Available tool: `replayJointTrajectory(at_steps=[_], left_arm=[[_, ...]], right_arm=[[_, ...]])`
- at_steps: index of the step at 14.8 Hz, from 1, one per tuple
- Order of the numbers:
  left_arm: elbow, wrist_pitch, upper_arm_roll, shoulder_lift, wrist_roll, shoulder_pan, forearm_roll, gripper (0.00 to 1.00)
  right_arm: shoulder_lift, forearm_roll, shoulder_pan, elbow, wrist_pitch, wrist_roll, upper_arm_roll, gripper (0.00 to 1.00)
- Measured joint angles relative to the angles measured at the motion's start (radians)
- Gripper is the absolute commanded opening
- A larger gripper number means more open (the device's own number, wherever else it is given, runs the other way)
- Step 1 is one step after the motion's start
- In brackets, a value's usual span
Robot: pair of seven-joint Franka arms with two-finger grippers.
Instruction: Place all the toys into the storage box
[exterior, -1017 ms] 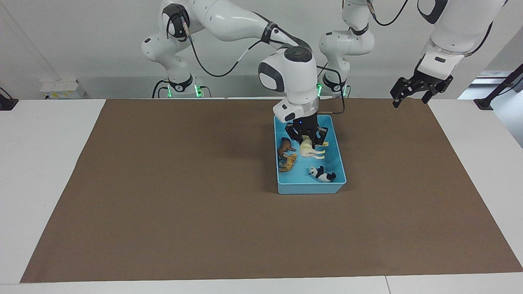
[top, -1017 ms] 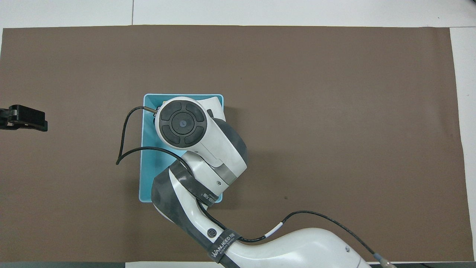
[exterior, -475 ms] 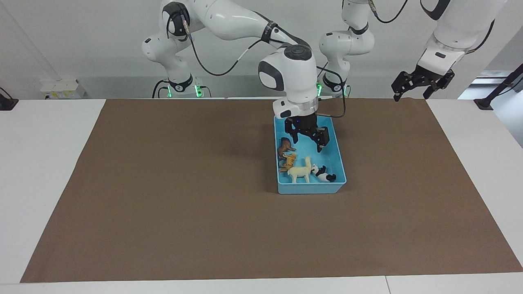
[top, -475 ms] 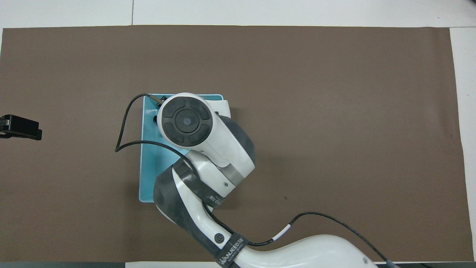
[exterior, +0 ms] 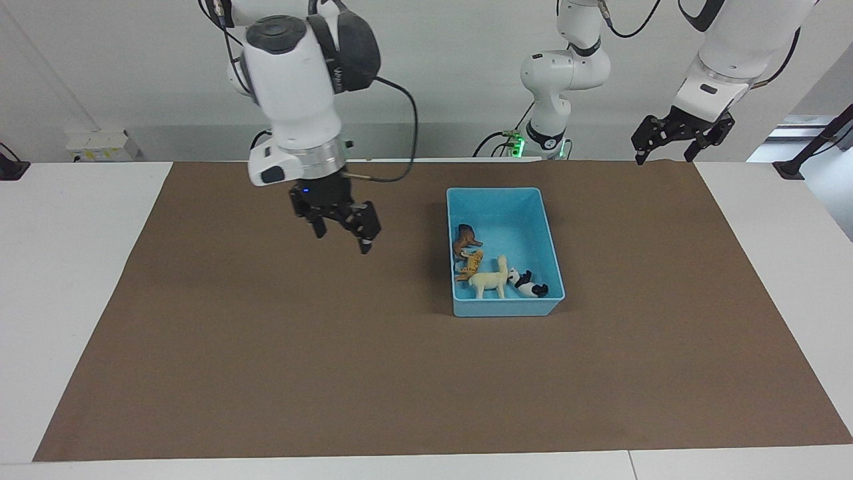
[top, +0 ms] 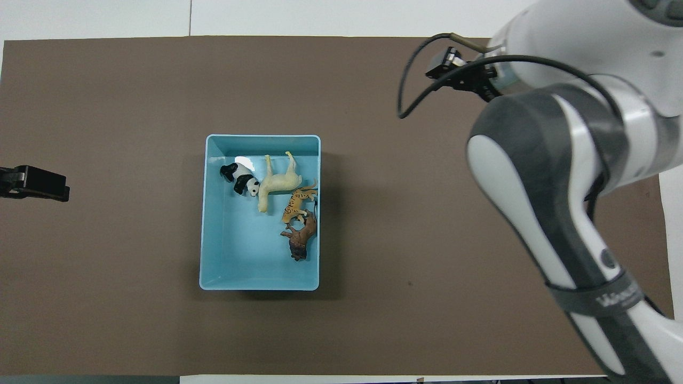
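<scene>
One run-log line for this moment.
toys: four in storage box | right gripper: open, empty, over mat | left gripper: open, waiting at table's edge

Panda, horse, tiger, brown animal in storage box

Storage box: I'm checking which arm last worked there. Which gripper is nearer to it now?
Right. The right gripper hangs open over the bare mat beside the storage box; the left gripper waits open, raised over the mat's edge at the left arm's end.

Bright even light, soft shadows, sharp
</scene>
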Motion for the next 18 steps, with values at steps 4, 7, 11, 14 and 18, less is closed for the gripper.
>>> replayJointTrajectory(at_steps=[4,7,11,14,18], left_arm=[[0.0,0.0,0.0,0.0,0.0,0.0,-0.014,1.0],[0.0,0.0,0.001,0.0,0.0,0.001,-0.014,1.0],[-0.001,-0.001,0.001,0.0,0.0,0.002,-0.014,1.0],[-0.001,0.0,0.001,0.0,0.0,0.002,-0.015,1.0],[-0.001,0.023,0.001,0.0,0.0,0.002,-0.017,1.0]], right_arm=[[-0.016,-0.001,-0.194,-0.104,-0.001,-0.468,-0.002,1.0],[-0.045,-0.026,-0.25,-0.148,-0.048,-0.562,-0.002,1.0],[-0.124,-0.035,-0.305,-0.154,-0.154,-0.679,-0.002,1.0],[-0.199,-0.036,-0.329,-0.156,-0.231,-0.705,-0.002,1.0],[-0.286,-0.054,-0.331,-0.161,-0.321,-0.72,-0.001,1.0]])
